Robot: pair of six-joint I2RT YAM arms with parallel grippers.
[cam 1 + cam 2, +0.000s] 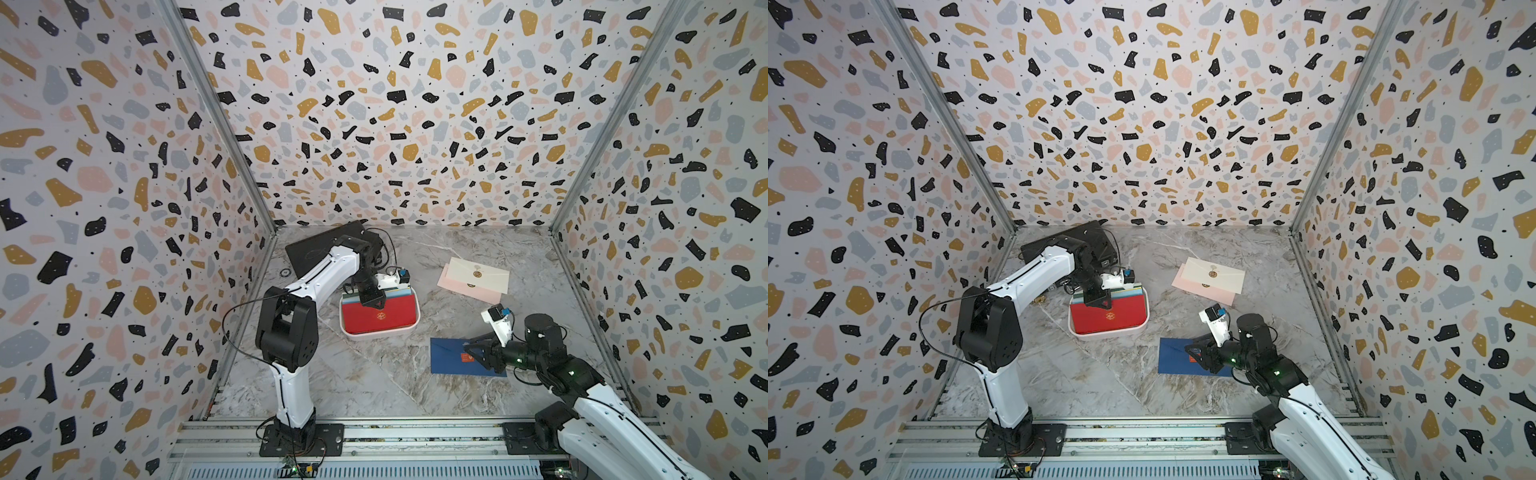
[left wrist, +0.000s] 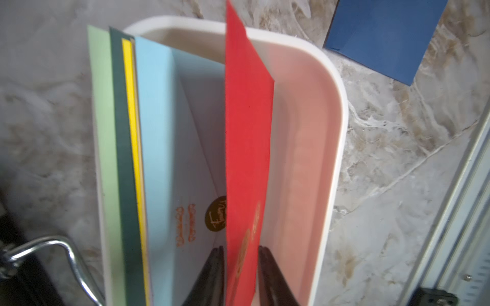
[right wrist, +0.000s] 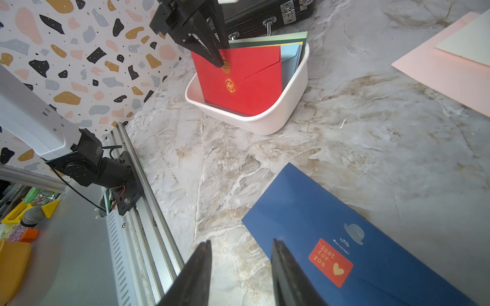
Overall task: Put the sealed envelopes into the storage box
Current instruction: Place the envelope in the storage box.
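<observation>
Envelope in red point(image 2: 249, 132) stands between released left fingers point(image 2: 209, 278), inside box point(image 2: 340, 111); right fingers point(image 3: 193, 278) parted.

Three walls point(image 1: 395, 124), all terrazzo print: black, ochre, pink and grey-blue chips on white. Aluminium corner posts point(image 1: 220, 116) run up both back corners. Desk point(image 1: 365, 374) is grey-white marble-look, brown veining, one diagonal seam. Slotted aluminium rail point(image 1: 415, 434) runs along the desk edge behind the left tool point(image 1: 376, 306) and right tool point(image 1: 471, 350); vent strip point(image 1: 374, 473) just outside it. Black ribbed case point(image 1: 307, 247) with chrome latches lies beyond the left tool, in the wall corner. Light even, diffuse, soft shadows. Right wrist view: grey surface point(image 3: 66, 251) outside the rail, yellow and orange clutter point(image 3: 29, 234) on it, blurred.
</observation>
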